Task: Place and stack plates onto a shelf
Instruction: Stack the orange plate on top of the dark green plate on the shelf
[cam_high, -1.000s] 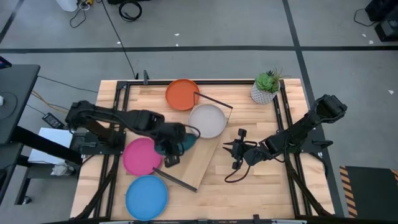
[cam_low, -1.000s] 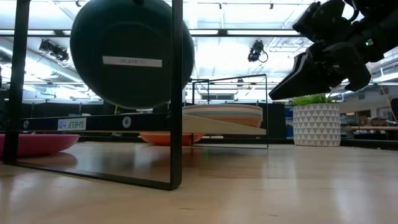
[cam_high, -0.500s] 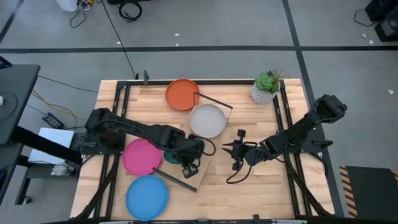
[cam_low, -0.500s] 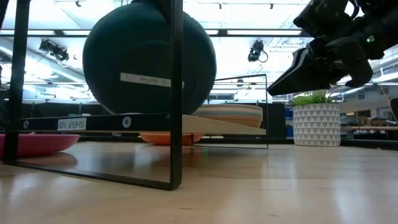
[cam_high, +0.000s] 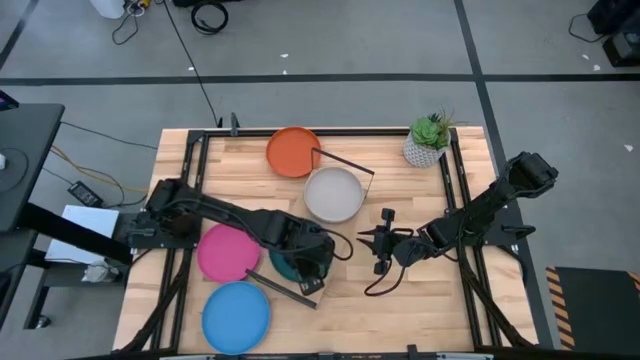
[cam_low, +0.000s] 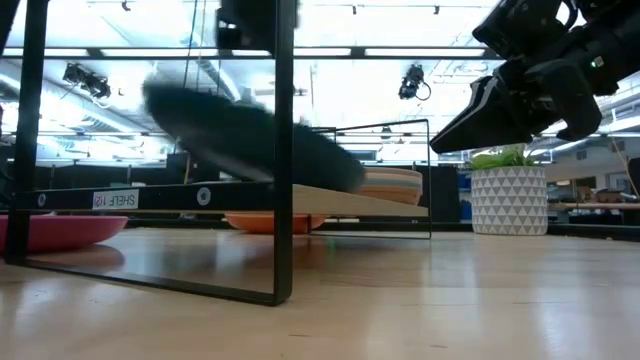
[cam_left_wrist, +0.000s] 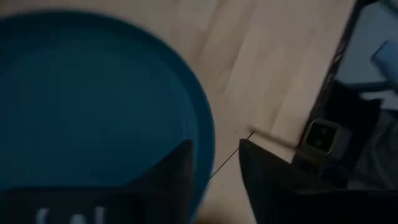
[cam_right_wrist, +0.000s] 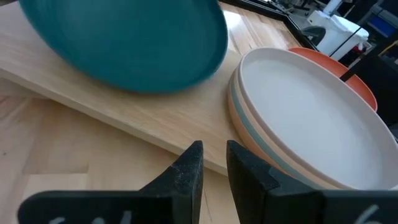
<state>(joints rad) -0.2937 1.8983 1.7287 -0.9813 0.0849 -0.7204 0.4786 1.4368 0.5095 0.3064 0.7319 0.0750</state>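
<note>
The dark teal plate (cam_high: 284, 267) slants over the near part of the shelf (cam_high: 337, 240). In the low view this plate (cam_low: 250, 135) is blurred, with its lower edge toward the board. My left gripper (cam_high: 311, 268) is over it. In the left wrist view its fingers (cam_left_wrist: 214, 144) stand open, with the plate's rim (cam_left_wrist: 208, 134) beneath them. A stack topped by a cream plate (cam_high: 333, 193) rests on the shelf's far part. My right gripper (cam_high: 368, 240) hovers to the shelf's right, its fingers (cam_right_wrist: 214, 149) slightly apart and holding nothing.
On the table lie an orange plate (cam_high: 293, 152) at the far side, a pink plate (cam_high: 226, 252) left of the shelf and a bright blue plate (cam_high: 236, 317) near the front edge. A potted plant (cam_high: 428, 140) stands at the far right. The shelf's black frame end (cam_low: 284, 150) rises near the low camera.
My left gripper has carried the teal plate along the shelf toward the table's near edge and slightly to the right. The plate stood on edge under the gripper. It now tips over, slanted and blurred, apart from the gripper in the low view.
</note>
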